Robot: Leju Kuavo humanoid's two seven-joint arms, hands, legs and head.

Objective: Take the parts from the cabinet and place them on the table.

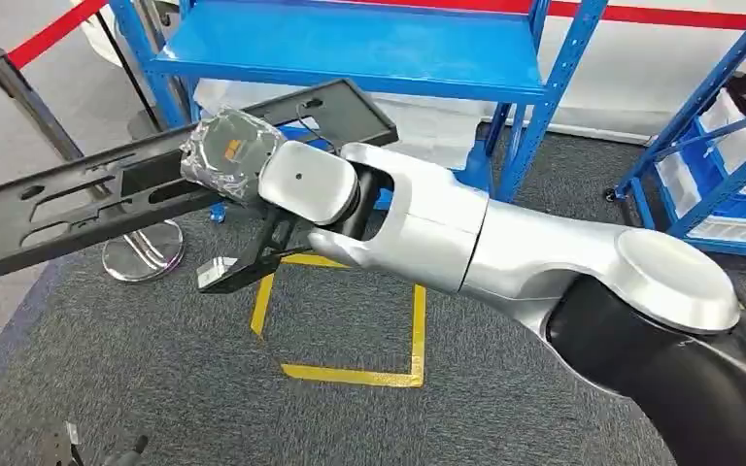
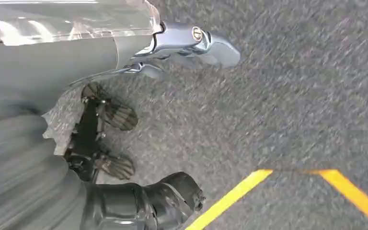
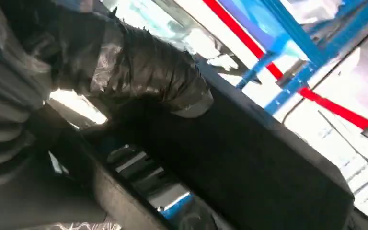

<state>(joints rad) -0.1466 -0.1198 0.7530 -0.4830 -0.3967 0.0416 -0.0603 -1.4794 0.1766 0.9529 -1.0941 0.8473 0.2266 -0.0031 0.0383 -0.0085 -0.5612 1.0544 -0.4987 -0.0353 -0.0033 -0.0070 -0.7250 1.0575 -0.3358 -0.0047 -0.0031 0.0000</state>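
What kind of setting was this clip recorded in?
Probably a workshop or warehouse-style test bay: blue steel shelving, grey carpet with yellow floor tape, and a stanchion post. The right hand holds a long black part.

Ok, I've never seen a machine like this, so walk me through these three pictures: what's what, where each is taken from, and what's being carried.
This is a two-armed humanoid robot. The wide picture looks down from its head: the silver right arm reaches across, and its right hand grips a long black slotted part. Behind stands a blue shelf rack; below is grey carpet with yellow tape. The other two pictures come from cameras at the wrists. The right wrist view shows that part close up. The left wrist view looks at the floor, and the left hand holds nothing.
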